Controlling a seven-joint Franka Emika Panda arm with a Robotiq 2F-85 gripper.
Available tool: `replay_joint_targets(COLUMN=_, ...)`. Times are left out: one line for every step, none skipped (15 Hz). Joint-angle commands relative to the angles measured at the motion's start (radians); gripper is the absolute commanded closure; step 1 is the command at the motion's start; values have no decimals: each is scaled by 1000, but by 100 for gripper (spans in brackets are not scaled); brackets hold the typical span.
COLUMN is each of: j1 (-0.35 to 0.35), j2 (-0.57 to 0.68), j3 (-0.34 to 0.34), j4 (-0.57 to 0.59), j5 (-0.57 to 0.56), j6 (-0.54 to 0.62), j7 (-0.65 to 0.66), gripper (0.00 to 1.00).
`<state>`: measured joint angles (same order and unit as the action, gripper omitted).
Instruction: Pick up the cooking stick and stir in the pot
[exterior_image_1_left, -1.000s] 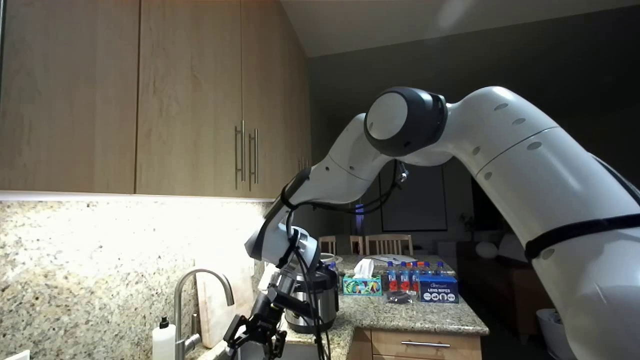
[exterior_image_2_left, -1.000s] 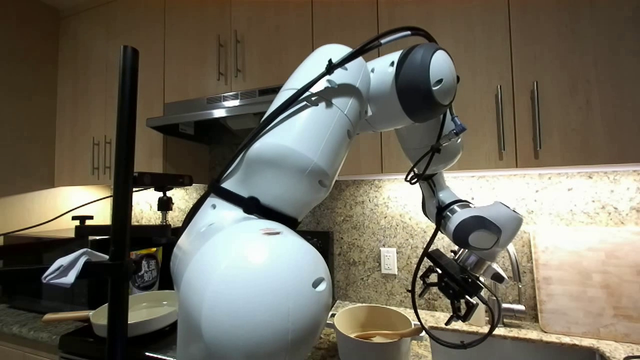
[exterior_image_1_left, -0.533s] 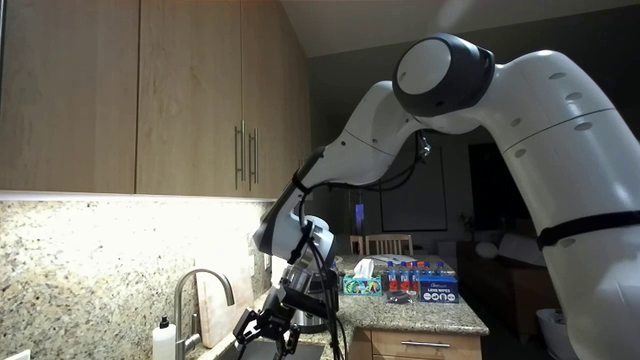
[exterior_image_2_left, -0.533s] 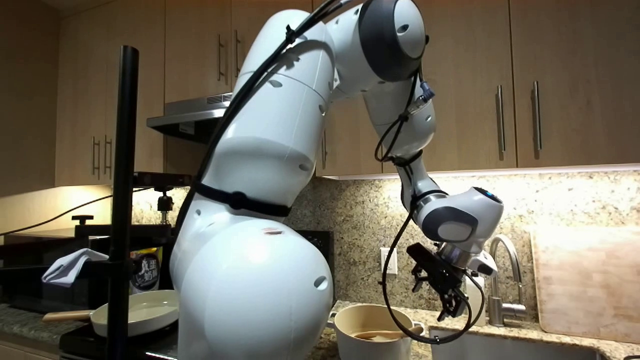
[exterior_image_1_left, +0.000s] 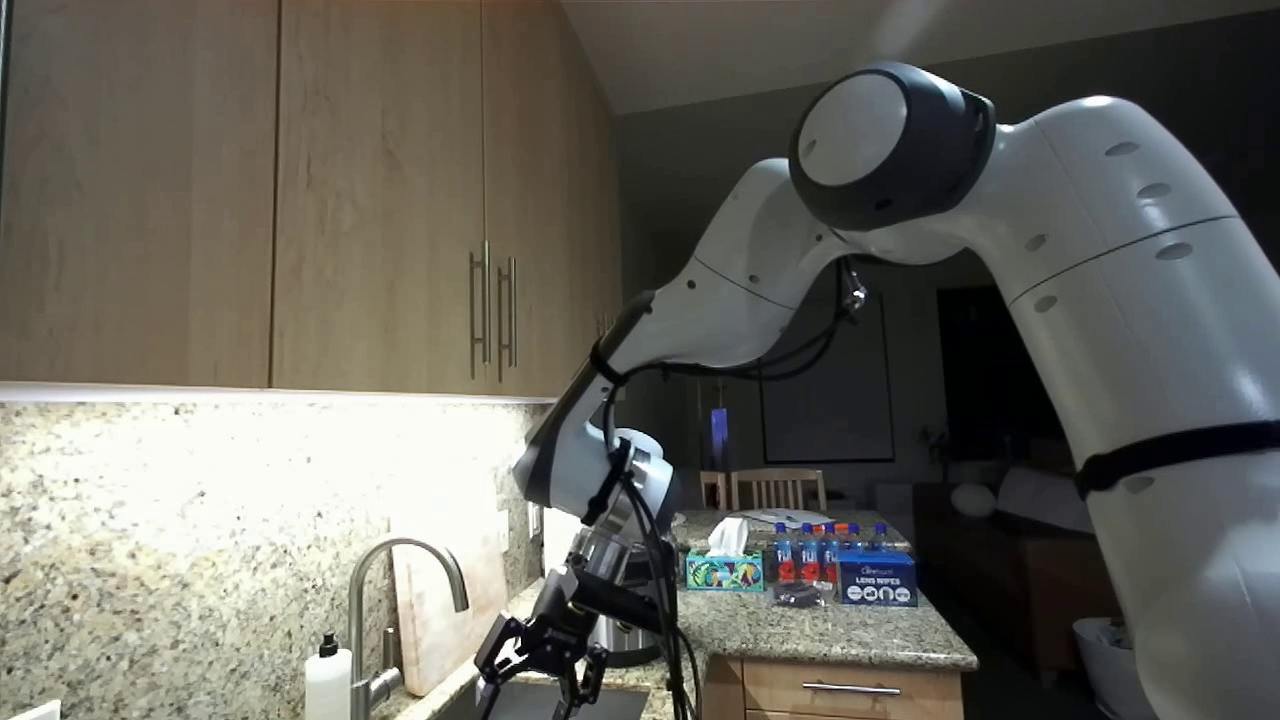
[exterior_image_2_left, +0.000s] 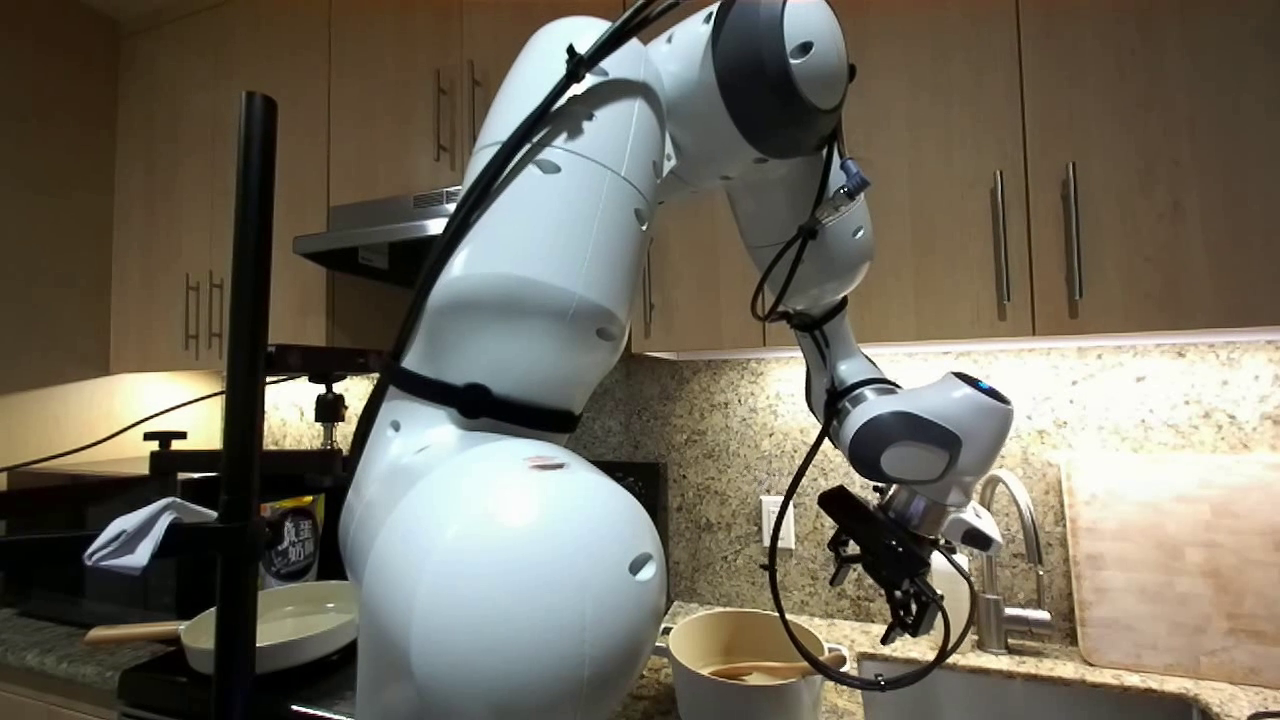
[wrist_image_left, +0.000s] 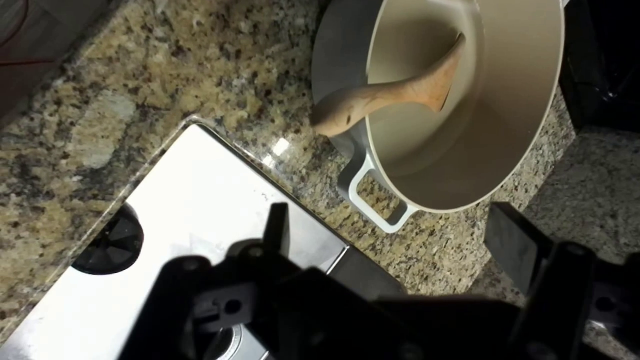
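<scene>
Black two-fingered gripper (wrist_image_left: 395, 237): spread | brown curved wooden spoon (wrist_image_left: 382, 99): overhanging round cream pot (wrist_image_left: 510, 135), wrist-view upper middle | spoon best straddled squarely

We log pot (wrist_image_left: 520, 105): beige inside, pale grey outside; cooking stick (wrist_image_left: 395, 94): orange-brown; tabletop (wrist_image_left: 235, 75): speckled tan, brown, black; tool (wrist_image_left: 390, 235): black; arm (exterior_image_2_left: 525, 320): white, dark-grey patches; cabinets (exterior_image_1_left: 380, 200): light wood-grain.

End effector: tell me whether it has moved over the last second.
Yes: in an exterior view, the end effector has shifted to the right, farther from the upright of the faucet.
</scene>
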<state>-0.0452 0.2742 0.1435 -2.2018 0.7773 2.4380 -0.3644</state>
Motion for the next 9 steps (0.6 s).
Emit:
replay_joint_targets(j1=5, j2=18, j3=-27, j4=20, j5=-21, j6=-19, j7=16, gripper=0)
replay_joint_targets(j1=5, j2=22, j3=-31, j4=21, j5=-24, j6=-18, j7=16, gripper=0)
replay_joint_targets(j1=4, j2=31, j3=-33, j4=28, j5=-26, j6=-23, j7=11, gripper=0)
replay_joint_targets(j1=4, j2=42, j3=-35, j4=37, j5=-31, j6=-22, j7=12, gripper=0)
replay_joint_targets(j1=4, j2=59, j3=-35, j4=51, j5=-32, j6=-25, j7=11, gripper=0)
replay_joint_targets(j1=5, j2=70, j3=-33, j4=57, j5=-29, j6=-15, j7=6, gripper=0)
replay_joint_targets(j1=6, j2=81, j3=-30, j4=62, j5=-26, j6=-6, j7=2, gripper=0)
replay_joint_targets(j1=6, j2=94, j3=-27, j4=71, j5=-24, j6=-4, j7=-3, gripper=0)
replay_joint_targets(j1=7, j2=108, j3=-27, j4=82, j5=-30, j6=-3, j7=-3, gripper=0)
